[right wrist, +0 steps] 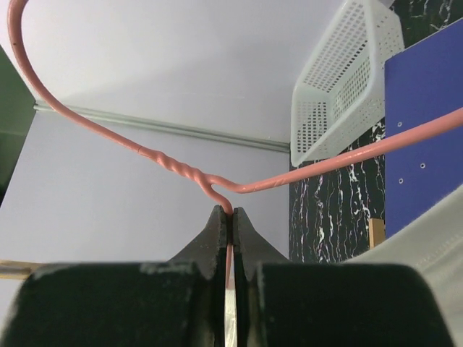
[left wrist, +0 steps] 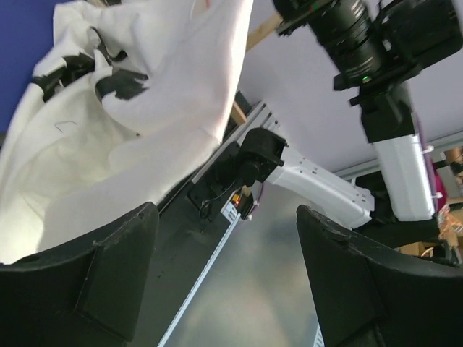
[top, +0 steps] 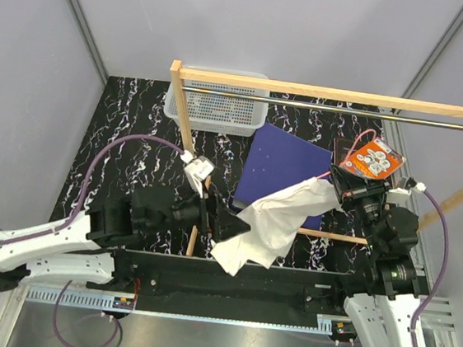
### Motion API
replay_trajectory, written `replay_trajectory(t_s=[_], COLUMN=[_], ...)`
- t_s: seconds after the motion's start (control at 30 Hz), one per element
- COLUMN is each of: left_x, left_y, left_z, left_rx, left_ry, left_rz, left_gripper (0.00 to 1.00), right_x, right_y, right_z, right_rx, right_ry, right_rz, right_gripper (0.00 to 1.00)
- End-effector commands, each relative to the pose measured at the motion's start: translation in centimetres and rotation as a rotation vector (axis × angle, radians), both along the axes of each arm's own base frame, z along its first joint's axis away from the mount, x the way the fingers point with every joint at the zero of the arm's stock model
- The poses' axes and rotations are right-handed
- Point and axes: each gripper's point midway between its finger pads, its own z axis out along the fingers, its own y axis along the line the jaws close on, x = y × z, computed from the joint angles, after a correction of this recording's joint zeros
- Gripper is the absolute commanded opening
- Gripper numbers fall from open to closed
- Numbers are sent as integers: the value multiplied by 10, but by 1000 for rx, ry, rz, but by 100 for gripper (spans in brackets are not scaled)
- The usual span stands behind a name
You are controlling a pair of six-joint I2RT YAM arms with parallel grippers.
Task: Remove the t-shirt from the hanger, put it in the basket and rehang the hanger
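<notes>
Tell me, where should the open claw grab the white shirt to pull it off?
Probably the drooping lower end of the t-shirt, from the left with the open left claw. That end hangs loose and bunched, farthest from the hanger the right claw pinches.

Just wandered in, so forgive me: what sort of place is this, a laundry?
Probably a robotics test cell, not a laundry: two white arms bolted to a marbled black table, plain grey walls closing it in, and a makeshift wooden frame. The right claw pinches a pink hanger.
</notes>
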Motion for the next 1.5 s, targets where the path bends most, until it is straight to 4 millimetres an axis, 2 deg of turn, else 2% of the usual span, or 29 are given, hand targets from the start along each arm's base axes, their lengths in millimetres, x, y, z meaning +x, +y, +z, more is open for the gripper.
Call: replay_trajectory(t_s=[0.0, 0.13, 0.17, 0.27, 0.37, 0.47, 0.53, 0.57, 0.7, 0.9, 1.17, 1.3, 1.33, 1.47], left_x=[16, 20, 19, 19, 16, 8, 1, -2, -12, -17, -12, -13, -13, -10], left_y=[-11, -12, -13, -17, -20, -31, -41, -44, -56, -61, -63, -64, -64, -58], left_z=[36, 25, 24, 30, 38, 41, 41, 45, 37, 26, 9, 4, 2, -1], left_rx=[-23, 86, 95, 94, 84, 88, 99, 94, 115, 134, 166, 167, 171, 169], left_ry=[-91, -110, -112, -119, -127, -137, -146, -149, -140, -114, -87, -73, -70, -67], left_rz=[158, 203, 201, 205, 190, 130, 76, 58, 0, -15, 19, 19, 19, 42], left_gripper=[79, 80, 80, 80, 81, 84, 86, 86, 87, 87, 82, 74, 69, 61], right_x=[-14, -22, -27, -40, -56, -68, -69, -67, -61, -58, -73, -78, -78, -74], right_y=[-32, -40, -42, -46, -50, -53, -54, -53, -53, -54, -50, -50, -50, -50], right_z=[32, 45, 55, 73, 83, 84, 82, 79, 72, 78, 92, 92, 92, 88], right_rx=[38, -43, -81, -132, -131, -110, -106, -101, -83, -76, -58, -36, -35, -31], right_ry=[-31, -48, -64, -81, -93, -96, -89, -77, -36, -12, -57, -67, -67, -58], right_rz=[-164, -205, -210, -219, -230, -236, -237, -235, -239, -245, -211, -205, -207, -211], right_gripper=[0, 0, 0, 0, 0, 0, 0, 0, 0, 0, 0, 0, 0, 0])
